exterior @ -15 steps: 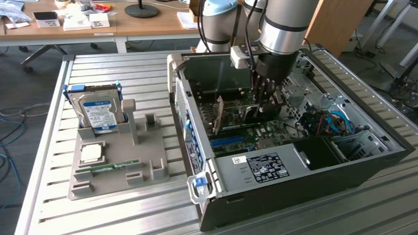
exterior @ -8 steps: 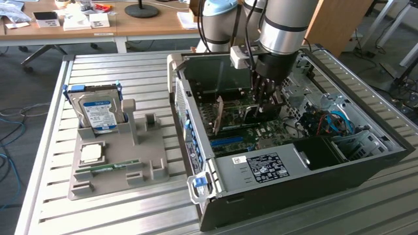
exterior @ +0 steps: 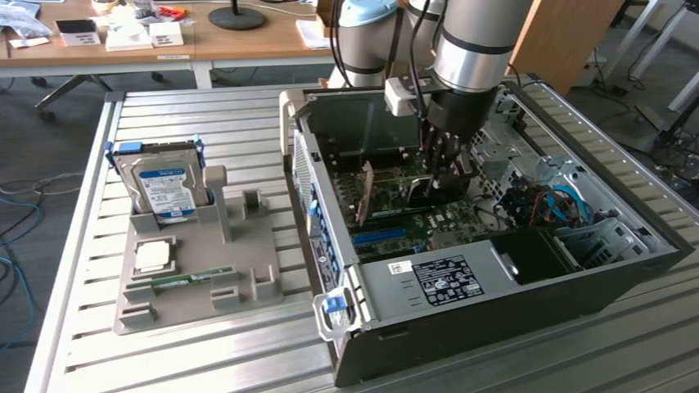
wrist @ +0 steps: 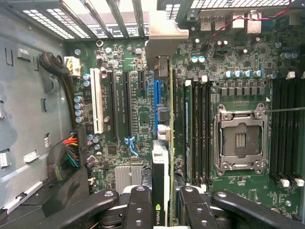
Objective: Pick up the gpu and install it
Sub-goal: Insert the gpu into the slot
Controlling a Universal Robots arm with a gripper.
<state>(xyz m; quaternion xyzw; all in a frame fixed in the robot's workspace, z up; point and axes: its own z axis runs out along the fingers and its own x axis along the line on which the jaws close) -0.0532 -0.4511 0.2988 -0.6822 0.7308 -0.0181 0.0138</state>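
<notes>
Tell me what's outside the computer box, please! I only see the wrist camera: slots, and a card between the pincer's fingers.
Observer: A grey holder sits on the slatted table, at the exterior view's left of the open computer case.
Operator: Is anything in it?
Observer: Yes, a hard drive with a blue-white label stands upright at the end farther from the camera.
Operator: And where does my arm come from?
Observer: It reaches down from above into the case, its pincer shut on the gpu over the motherboard.
</notes>
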